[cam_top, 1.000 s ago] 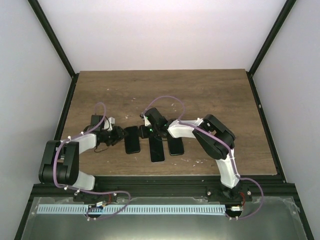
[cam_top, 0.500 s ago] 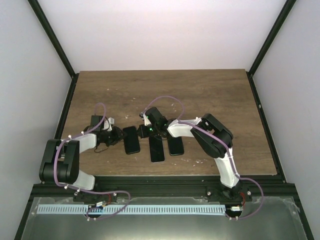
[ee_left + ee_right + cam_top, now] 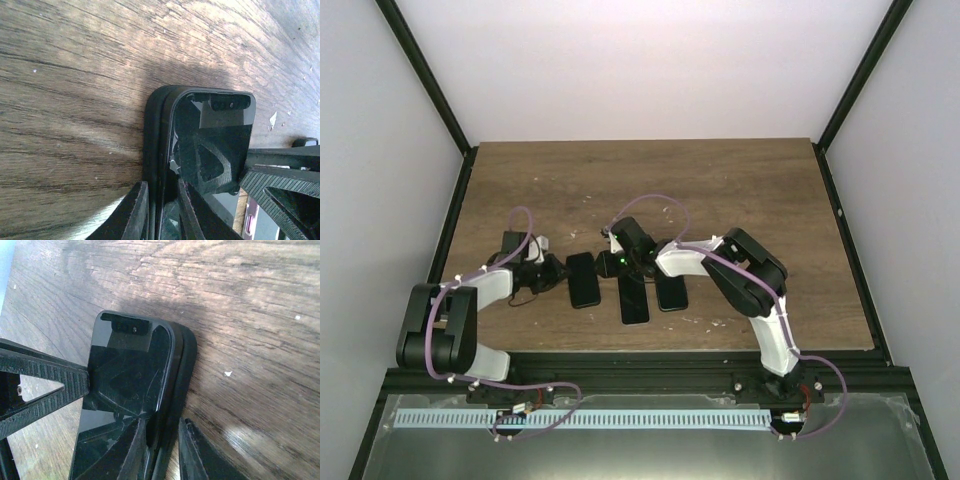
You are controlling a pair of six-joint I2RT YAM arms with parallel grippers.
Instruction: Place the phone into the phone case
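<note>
The phone (image 3: 584, 280) lies screen up on the wood, left of two other black slabs. Its glossy screen shows in the left wrist view (image 3: 215, 135) and the right wrist view (image 3: 125, 370). A dark rim (image 3: 154, 130) hugs its edge and sits slightly offset on the right side (image 3: 184, 355). I cannot tell whether this rim is the clear phone case; no white ring shows. My left gripper (image 3: 560, 272) (image 3: 160, 185) pinches the phone's left edge. My right gripper (image 3: 608, 266) (image 3: 162, 422) pinches its right edge, one finger on the screen, one outside the rim.
Two black slabs (image 3: 634, 298) (image 3: 670, 290) lie just right of the phone, under the right arm. The table's front edge (image 3: 660, 350) is close in front of them. Black frame posts rise at the back corners.
Both grippers stay on the phone's edges. The right wrist has shifted very slightly; the phone has not visibly moved.
</note>
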